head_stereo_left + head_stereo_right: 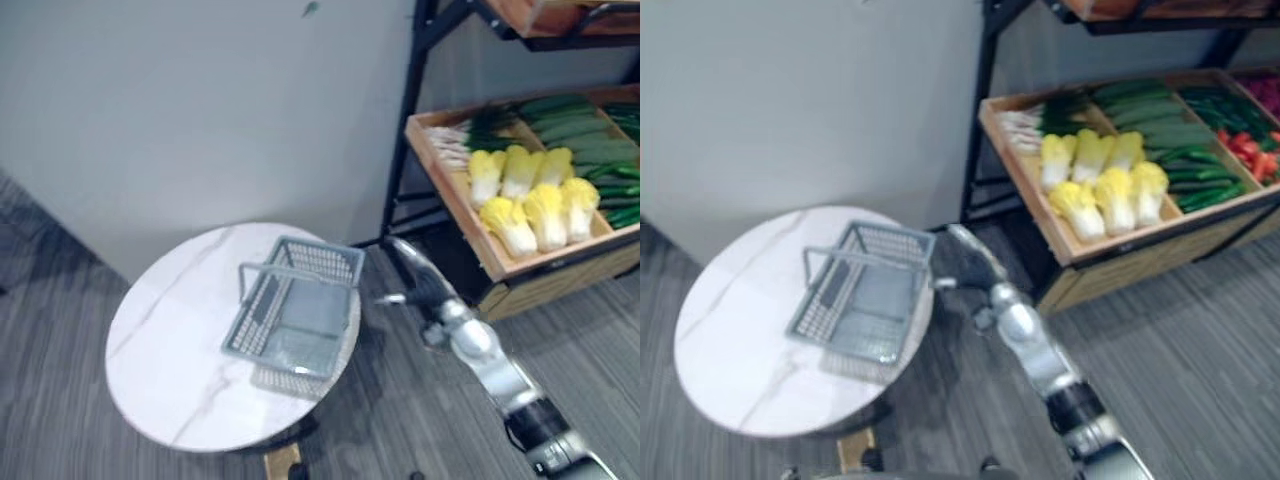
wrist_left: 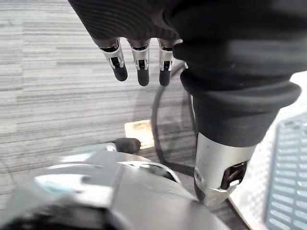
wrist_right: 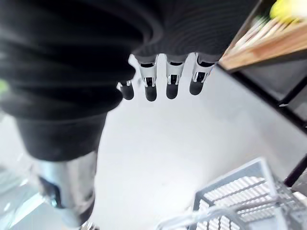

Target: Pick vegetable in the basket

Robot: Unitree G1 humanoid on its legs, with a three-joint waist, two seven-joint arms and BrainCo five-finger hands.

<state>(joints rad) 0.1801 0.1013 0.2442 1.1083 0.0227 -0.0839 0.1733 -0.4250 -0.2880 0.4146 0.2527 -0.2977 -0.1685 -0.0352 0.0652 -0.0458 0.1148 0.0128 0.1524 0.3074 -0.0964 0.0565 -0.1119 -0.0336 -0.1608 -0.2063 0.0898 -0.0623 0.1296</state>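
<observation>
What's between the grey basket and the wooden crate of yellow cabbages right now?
The robot's right hand, open and empty, above grey floor, as both eye views show.

Nothing legible here: the basket (image 1: 295,310), the round marble surface (image 1: 170,345) and the wooden crate (image 1: 447,187) carry no lettering, number, label or sign that can be read.
</observation>
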